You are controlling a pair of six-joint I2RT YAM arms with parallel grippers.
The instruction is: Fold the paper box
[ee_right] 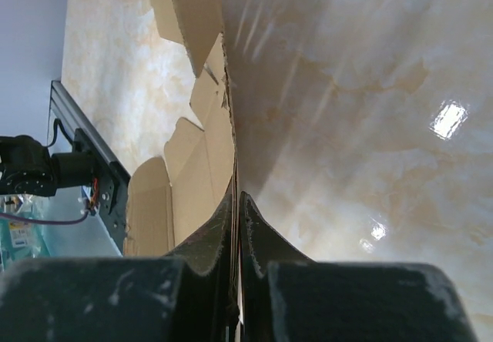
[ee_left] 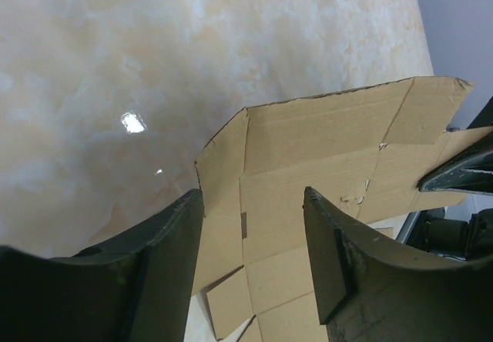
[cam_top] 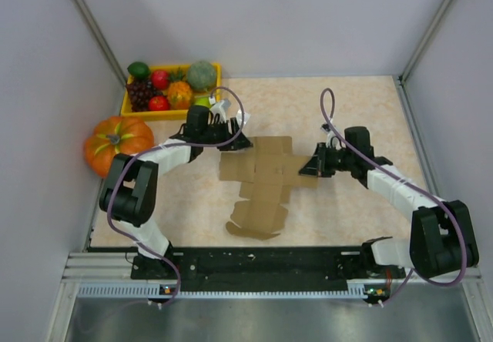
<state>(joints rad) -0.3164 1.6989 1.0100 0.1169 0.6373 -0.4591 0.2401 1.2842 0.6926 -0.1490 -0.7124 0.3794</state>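
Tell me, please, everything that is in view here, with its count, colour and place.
paper box: one, brown, unfolded flat at mid-table between the arms
pumpkin: one, orange, table's left edge
tray: one, yellow, far left corner, behind the pumpkin
fruit: several, red, green, orange, dark purple, in the tray
table: one, beige marble pattern
rail: one, black and silver, near edge
left arm: one, white and black, left side
right arm: one, white and black, right side
left fingers: two, black, open at the box's far-left flap
right fingers: two, black, shut on the box's right edge
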